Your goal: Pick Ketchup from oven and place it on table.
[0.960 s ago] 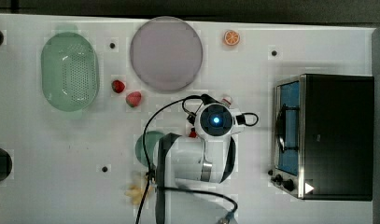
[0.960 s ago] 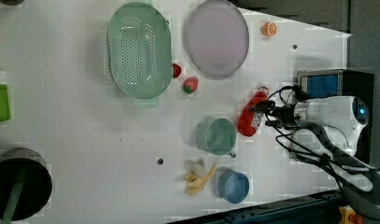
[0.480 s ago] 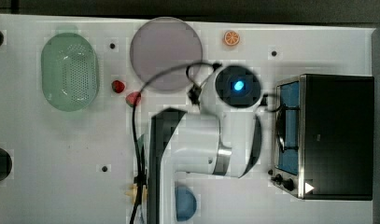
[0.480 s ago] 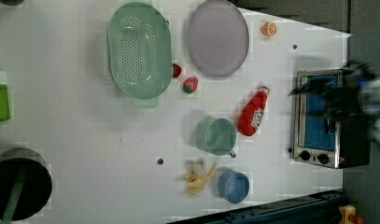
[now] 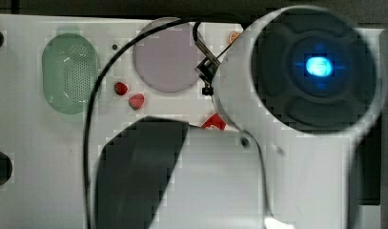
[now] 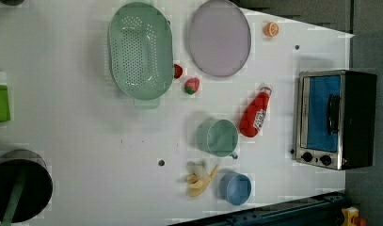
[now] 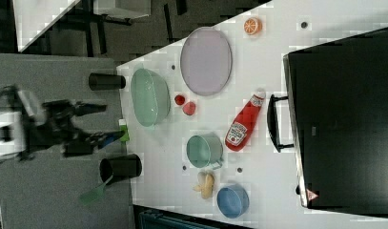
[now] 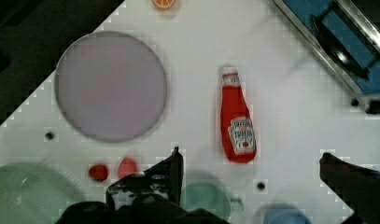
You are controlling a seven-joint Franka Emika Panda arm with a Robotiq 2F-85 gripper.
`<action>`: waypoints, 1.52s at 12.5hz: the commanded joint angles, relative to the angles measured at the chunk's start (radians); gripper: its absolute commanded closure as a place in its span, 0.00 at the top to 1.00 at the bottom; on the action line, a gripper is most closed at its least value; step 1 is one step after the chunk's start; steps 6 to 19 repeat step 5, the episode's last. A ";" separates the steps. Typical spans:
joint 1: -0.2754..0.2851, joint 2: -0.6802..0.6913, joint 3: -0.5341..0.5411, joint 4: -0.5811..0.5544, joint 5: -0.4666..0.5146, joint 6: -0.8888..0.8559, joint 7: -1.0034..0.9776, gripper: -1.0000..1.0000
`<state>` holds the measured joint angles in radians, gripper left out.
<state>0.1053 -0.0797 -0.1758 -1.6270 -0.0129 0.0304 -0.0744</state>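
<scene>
Gripper (image 8: pixel 250 161) stands wide, nothing between the two dark fingers (image 8: pixel 171 165), which frame the scene below in the wrist view; it is high above the table (image 6: pixel 85 122), well clear of everything. Ketchup (image 6: pixel 256 113) lies flat on its side on the white top, cap toward the purple plate (image 6: pixel 219 37), base toward the green cup (image 6: pixel 218 137), between that cup and the oven (image 6: pixel 337 120) and touching neither as far as the left view gives. Oven door looks closed, handle across the blue glass. Judgement: the bottle is out and down, so what remains is the retreat. Done well, that means going straight up and away with the jaws left wide, keeping the cable off the bottle so it does not roll toward the cup or the strawberries (image 6: pixel 191 85), and not swinging the wrist over the oven front. Poor spots: in the top view the arm's blue-lit joint (image 5: pixel 320 67) and white body cover most of the table, leaving a red sliver of ketchup label (image 5: pixel 214 122) beside the arm. In the right view the arm is a smeared dark shape off the table's edge, probably the wrist, not sure. The rear parts of the fingers are cut off at the frame edge in the wrist view, cup and blue bowl (image 6: pixel 236 188) partly behind them there.
</scene>
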 commanded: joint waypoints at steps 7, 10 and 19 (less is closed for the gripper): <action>-0.003 0.037 -0.028 0.046 -0.007 -0.048 0.076 1.00; -0.003 0.037 -0.028 0.046 -0.007 -0.048 0.076 1.00; -0.003 0.037 -0.028 0.046 -0.007 -0.048 0.076 1.00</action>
